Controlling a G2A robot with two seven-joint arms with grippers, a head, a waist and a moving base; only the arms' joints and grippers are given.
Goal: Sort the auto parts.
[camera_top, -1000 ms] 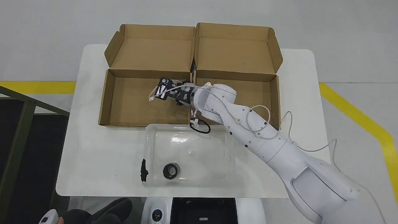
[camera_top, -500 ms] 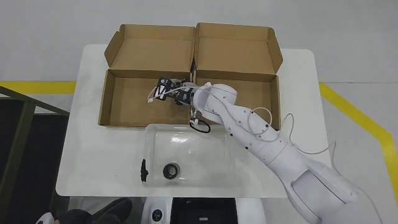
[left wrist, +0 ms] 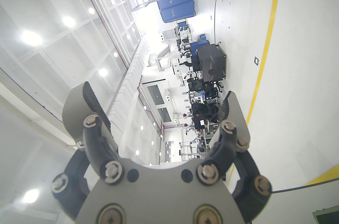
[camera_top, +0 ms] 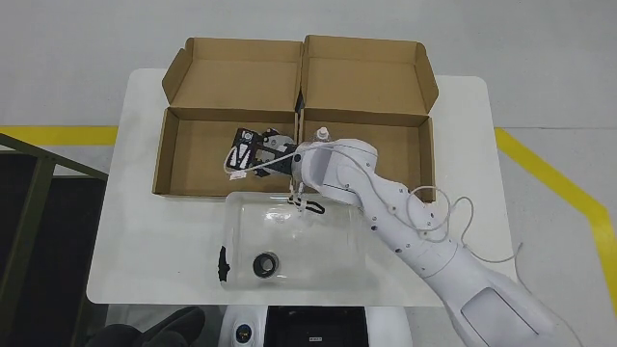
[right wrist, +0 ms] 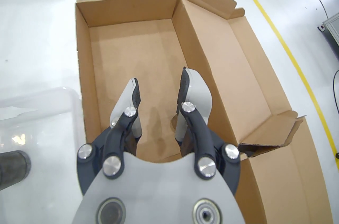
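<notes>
My right gripper (right wrist: 159, 78) stands open with nothing between its fingers, above the floor of the left cardboard box (right wrist: 132, 37). From the top I see that gripper (camera_top: 238, 152) over the right half of the left box (camera_top: 193, 159), its arm coming in from the front right. A dark cylindrical part (camera_top: 265, 265) lies in the clear plastic bin (camera_top: 328, 251) in front of the boxes; it is also at the edge of the right wrist view (right wrist: 13, 173). My left gripper (left wrist: 157, 91) is open, empty, and faces the hall, away from the table.
The right cardboard box (camera_top: 386, 154) adjoins the left one, both with lids folded back. A small black piece (camera_top: 223, 265) sits at the clear bin's left wall. White tabletop (camera_top: 135, 212) lies free to the left of the bin and boxes.
The right gripper has shifted left and toward the front edge, from near the boxes' shared wall to a spot farther inside the left box. The parts in the bin have not moved.
</notes>
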